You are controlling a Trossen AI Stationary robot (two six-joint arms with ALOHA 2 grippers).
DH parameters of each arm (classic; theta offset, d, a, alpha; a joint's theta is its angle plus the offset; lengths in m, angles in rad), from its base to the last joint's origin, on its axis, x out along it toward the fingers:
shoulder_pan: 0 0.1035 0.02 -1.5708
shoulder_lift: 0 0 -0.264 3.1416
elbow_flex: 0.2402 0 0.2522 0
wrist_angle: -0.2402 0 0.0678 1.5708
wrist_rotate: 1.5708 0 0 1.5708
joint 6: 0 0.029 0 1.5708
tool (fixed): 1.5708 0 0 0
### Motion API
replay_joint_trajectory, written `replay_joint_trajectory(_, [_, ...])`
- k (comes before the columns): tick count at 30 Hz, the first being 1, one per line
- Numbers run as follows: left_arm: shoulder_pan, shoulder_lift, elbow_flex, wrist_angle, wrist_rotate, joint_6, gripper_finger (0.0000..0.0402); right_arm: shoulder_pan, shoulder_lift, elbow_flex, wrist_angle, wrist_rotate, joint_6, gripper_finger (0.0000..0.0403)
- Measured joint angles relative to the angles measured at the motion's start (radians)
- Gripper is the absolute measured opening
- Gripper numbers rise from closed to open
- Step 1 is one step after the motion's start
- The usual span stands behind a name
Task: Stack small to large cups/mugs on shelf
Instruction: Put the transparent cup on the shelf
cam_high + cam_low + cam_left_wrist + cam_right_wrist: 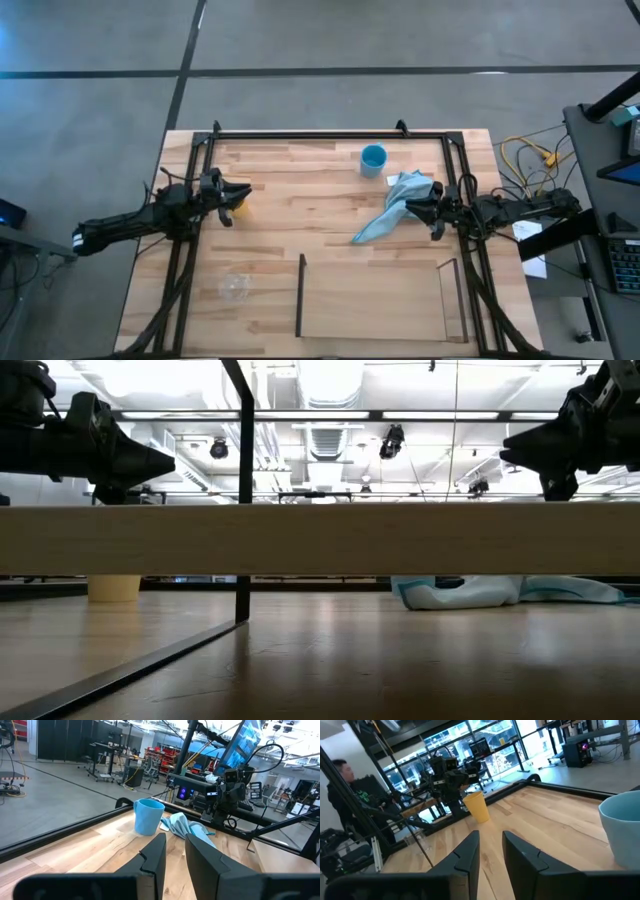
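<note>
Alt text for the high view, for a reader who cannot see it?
Overhead view of a wooden table: left gripper by a yellow cup, right gripper beside a blue cloth. A blue mug stands at the far edge, a clear cup near left, the empty shelf at the near edge.

Both arms are dark, slim and jointed, with black cabling along their links. The left gripper [172,852] and right gripper [490,851] each end in two matte black, angular fingers with stepped inner edges.
</note>
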Motion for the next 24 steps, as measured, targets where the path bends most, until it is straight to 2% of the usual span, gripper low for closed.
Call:
replay_joint_trajectory(6, [0.000,0.001,0.000,0.021,-0.002,-0.002,0.0059,0.000,0.002,0.000,0.000,0.000,0.242,0.0079])
replay_joint_trajectory(10, [0.000,0.000,0.000,0.086,0.003,-0.086,0.0059,0.000,0.002,0.000,-0.001,0.005,0.351,0.0074])
replay_joint_trajectory(13, [0.000,0.001,0.000,0.144,0.002,-0.072,0.0059,0.000,0.002,0.000,-0.001,0.045,0.375,0.0069])
replay_joint_trajectory(16, [0.001,-0.001,0.002,0.178,-0.089,-0.013,0.0059,0.000,0.002,0.000,0.000,0.127,0.378,0.0068])
replay_joint_trajectory(18, [0.001,-0.001,0.006,0.174,-0.124,-0.042,0.0059,0.000,0.002,0.000,0.007,0.177,0.394,0.0068])
replay_joint_trajectory(20, [0.001,0.009,0.024,0.164,-0.128,-0.051,0.0059,0.000,0.002,0.000,0.022,0.190,0.422,0.0068])
replay_joint_trajectory(24, [0.001,0.056,0.155,0.072,-0.063,0.056,0.0059,0.000,0.003,0.000,0.132,0.164,0.414,0.0068])
